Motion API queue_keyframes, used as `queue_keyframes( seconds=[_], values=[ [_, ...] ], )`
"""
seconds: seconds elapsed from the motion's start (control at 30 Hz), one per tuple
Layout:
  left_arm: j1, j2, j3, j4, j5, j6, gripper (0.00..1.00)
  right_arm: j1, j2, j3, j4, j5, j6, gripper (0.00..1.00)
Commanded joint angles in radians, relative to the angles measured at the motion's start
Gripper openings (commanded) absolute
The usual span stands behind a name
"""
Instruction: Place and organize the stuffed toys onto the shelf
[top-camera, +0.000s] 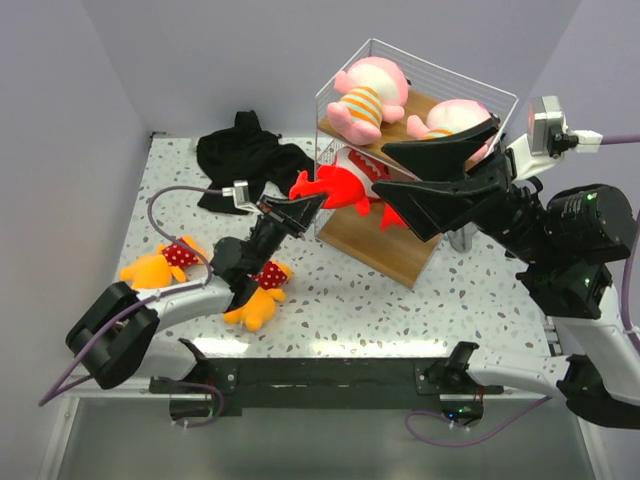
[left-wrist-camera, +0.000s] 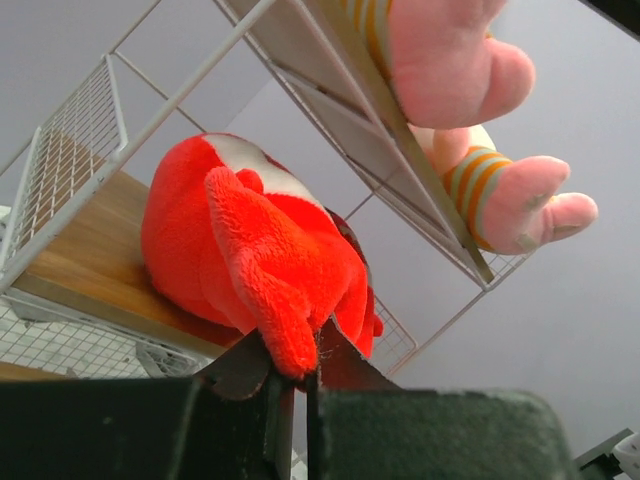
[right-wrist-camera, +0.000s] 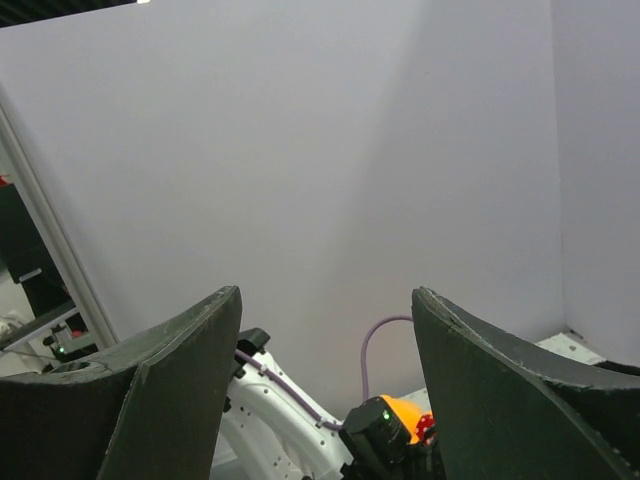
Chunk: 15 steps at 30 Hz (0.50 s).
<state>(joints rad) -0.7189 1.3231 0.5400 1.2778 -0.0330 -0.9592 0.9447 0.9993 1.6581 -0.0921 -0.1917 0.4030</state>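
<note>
The shelf (top-camera: 382, 246) stands at the back right, a white wire rack with wooden boards. Two pink striped stuffed toys (top-camera: 366, 95) (top-camera: 448, 118) lie on its top board. A red fish-like toy (top-camera: 337, 187) rests at the left edge of the middle board (left-wrist-camera: 82, 268). My left gripper (top-camera: 301, 211) is shut on a fin of this red toy (left-wrist-camera: 252, 248). My right gripper (top-camera: 380, 168) hangs open and empty in front of the shelf, hiding part of the middle level. Two orange toys with red dotted bibs (top-camera: 160, 266) (top-camera: 260, 296) lie on the table at the left.
A black garment (top-camera: 245, 152) is bunched at the back of the speckled table (top-camera: 400, 305), left of the shelf. The left arm reaches over the nearer orange toy. In the right wrist view the open fingers (right-wrist-camera: 170, 380) face a bare wall.
</note>
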Motion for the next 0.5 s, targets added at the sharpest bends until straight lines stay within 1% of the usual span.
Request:
queue_keyframes(
  seconds=[0.0, 0.07, 0.1, 0.17, 0.2, 0.27, 0.3, 0.37, 0.47],
  values=[
    [0.009, 0.071, 0.049, 0.160, -0.005, 0.002, 0.22, 0.005, -0.027, -0.012, 0.019, 0.035, -0.030, 0.73],
    [0.007, 0.105, 0.063, 0.150, -0.005, 0.004, 0.32, 0.006, -0.036, -0.014, 0.017, 0.044, -0.035, 0.73],
    [0.009, 0.114, 0.066, 0.135, -0.005, 0.005, 0.39, 0.006, -0.036, -0.014, 0.009, 0.044, -0.038, 0.74],
    [0.009, 0.126, 0.071, 0.123, -0.001, 0.007, 0.46, 0.008, -0.042, -0.012, 0.005, 0.046, -0.043, 0.74],
    [0.009, 0.123, 0.069, 0.112, 0.005, 0.013, 0.53, 0.006, -0.045, -0.012, -0.001, 0.046, -0.046, 0.74],
    [0.007, 0.108, 0.064, 0.092, 0.002, 0.034, 0.58, 0.006, -0.053, -0.015, -0.008, 0.051, -0.052, 0.74],
    [0.007, 0.091, 0.066, 0.069, -0.001, 0.043, 0.64, 0.006, -0.056, -0.017, -0.012, 0.060, -0.058, 0.74],
    [0.007, 0.073, 0.066, 0.032, -0.002, 0.060, 0.70, 0.006, -0.060, -0.023, -0.012, 0.069, -0.059, 0.74],
    [0.009, 0.047, 0.061, -0.017, 0.002, 0.080, 0.75, 0.005, -0.060, -0.021, -0.011, 0.067, -0.061, 0.75]
  ],
)
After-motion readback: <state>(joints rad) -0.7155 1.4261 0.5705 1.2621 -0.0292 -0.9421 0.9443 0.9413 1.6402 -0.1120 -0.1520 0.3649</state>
